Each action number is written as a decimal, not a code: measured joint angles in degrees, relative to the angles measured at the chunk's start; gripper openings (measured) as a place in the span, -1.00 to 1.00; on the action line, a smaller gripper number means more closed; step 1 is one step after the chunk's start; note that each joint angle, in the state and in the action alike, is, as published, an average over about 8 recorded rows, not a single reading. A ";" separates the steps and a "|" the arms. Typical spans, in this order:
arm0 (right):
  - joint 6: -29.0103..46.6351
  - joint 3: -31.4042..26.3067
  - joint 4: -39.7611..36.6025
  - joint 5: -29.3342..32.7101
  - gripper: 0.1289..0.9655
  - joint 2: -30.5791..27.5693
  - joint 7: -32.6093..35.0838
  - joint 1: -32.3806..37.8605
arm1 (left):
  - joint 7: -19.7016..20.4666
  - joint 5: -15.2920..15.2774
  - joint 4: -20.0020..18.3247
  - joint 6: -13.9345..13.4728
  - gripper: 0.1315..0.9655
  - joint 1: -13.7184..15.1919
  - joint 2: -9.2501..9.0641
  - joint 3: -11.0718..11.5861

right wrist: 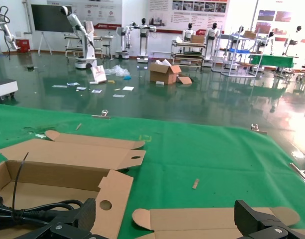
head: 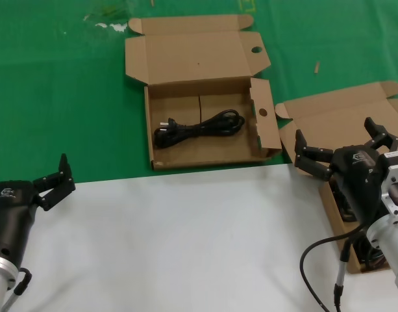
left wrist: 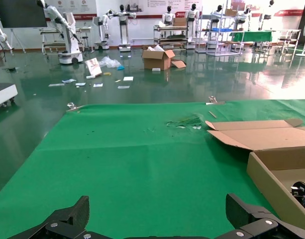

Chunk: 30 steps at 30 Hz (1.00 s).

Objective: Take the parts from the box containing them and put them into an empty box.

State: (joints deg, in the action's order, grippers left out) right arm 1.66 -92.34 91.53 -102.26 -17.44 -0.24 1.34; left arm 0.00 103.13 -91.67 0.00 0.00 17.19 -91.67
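The holed box [head: 186, 153] lies open at centre, with round holes in its lid tab and side flap. One looped black power cord [head: 199, 127] lies in it. The plain-lidded box [head: 328, 117] is at the right, its inside mostly hidden by my right arm; dark cord shapes [head: 362, 255] show there. My right gripper [head: 335, 134] is open and empty above that box. My left gripper [head: 54, 184] is open and empty at the lower left, over the white surface. The right wrist view shows the cord [right wrist: 43, 208], the holed flap [right wrist: 108, 199] and the plain lid [right wrist: 202, 219].
A green mat [head: 56, 97] covers the far part of the table and a white surface [head: 186, 240] the near part. The robot's thin black cable [head: 315, 260] loops by my right arm. In the left wrist view the holed box's wall [left wrist: 271, 184] is near my left gripper [left wrist: 157, 219].
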 joint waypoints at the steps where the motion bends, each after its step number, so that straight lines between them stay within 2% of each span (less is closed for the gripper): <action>1: 0.00 0.00 0.00 0.00 1.00 0.00 0.00 0.00 | 0.00 0.00 0.00 0.00 1.00 0.00 0.00 0.00; 30: 0.00 0.00 0.00 0.00 1.00 0.00 0.00 0.00 | 0.00 0.00 0.00 0.00 1.00 0.00 0.00 0.00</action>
State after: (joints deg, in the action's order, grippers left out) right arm 1.66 -92.34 91.53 -102.26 -17.44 -0.24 1.34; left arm 0.00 103.13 -91.67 0.00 0.00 17.19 -91.67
